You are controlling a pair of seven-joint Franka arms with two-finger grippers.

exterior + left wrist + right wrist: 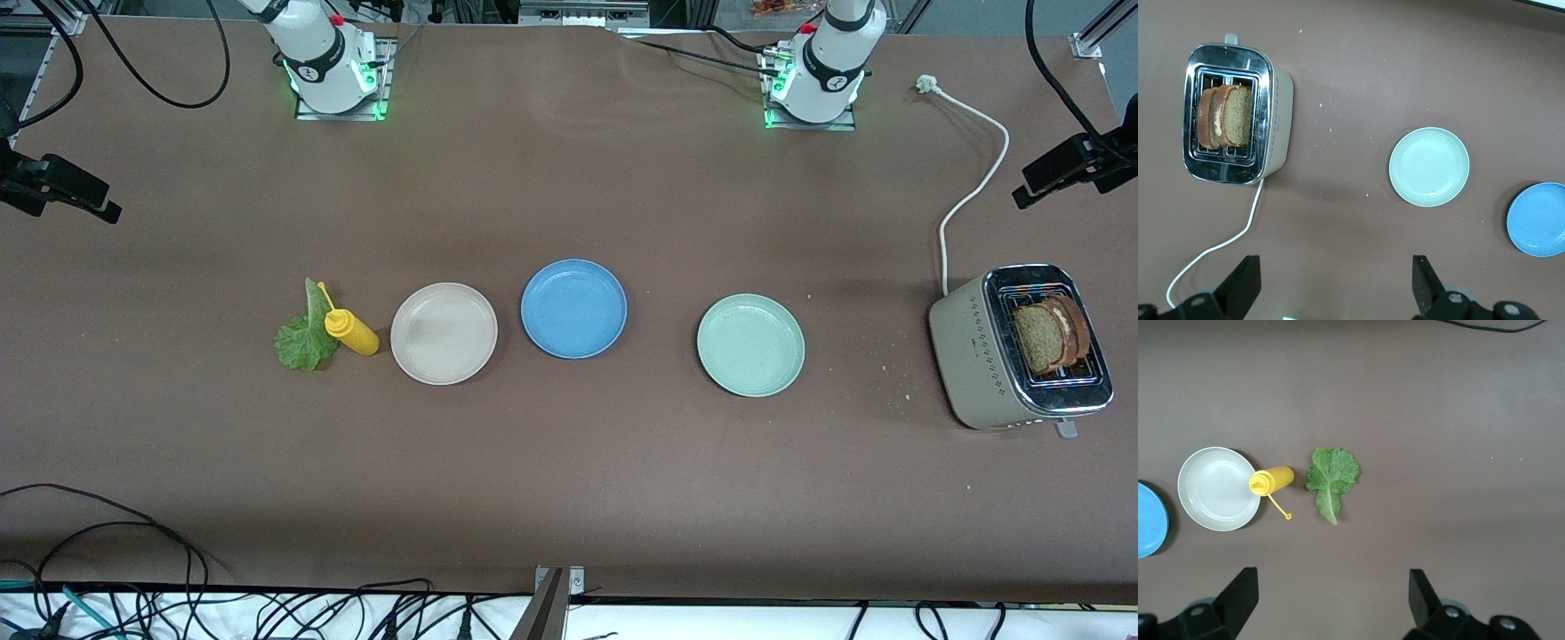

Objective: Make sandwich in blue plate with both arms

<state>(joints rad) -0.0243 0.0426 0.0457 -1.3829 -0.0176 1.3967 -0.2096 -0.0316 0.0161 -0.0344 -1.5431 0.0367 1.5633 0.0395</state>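
Nothing has been assembled yet. The blue plate (573, 308) sits bare near the middle of the front view, between a beige plate (444, 333) and a mint-green plate (750, 345) on the brown table (569, 462). The makings of the sandwich are apart: two bread slices (1053, 335) stand in the slots of a toaster (1018, 348) at the right edge of that frame, and the lettuce leaf (302, 338) lies flat at center-left, near a yellow squeeze bottle (351, 331) that stands upright just beside the beige plate.

Both arms are held high, their bases showing along the top of the front view and their grippers at its left and right edges. The left end effector (1331, 287) hangs over the table near the toaster, fingers spread wide and holding nothing; the right end effector (1331, 603) hangs over the table near the leaf, equally wide and empty.

As I see it, the step in hand is the first pick, most likely bread for the left arm. To do it well, it should drop straight down over the toaster slot, fingers aligned across the thin face of one slice, and close on that slice alone, since the two stand close together. Lift vertically so the crust clears the wire guides. The right arm, going for the leaf, should pinch the edge away from the bottle, as a nudge could tip the bottle over.
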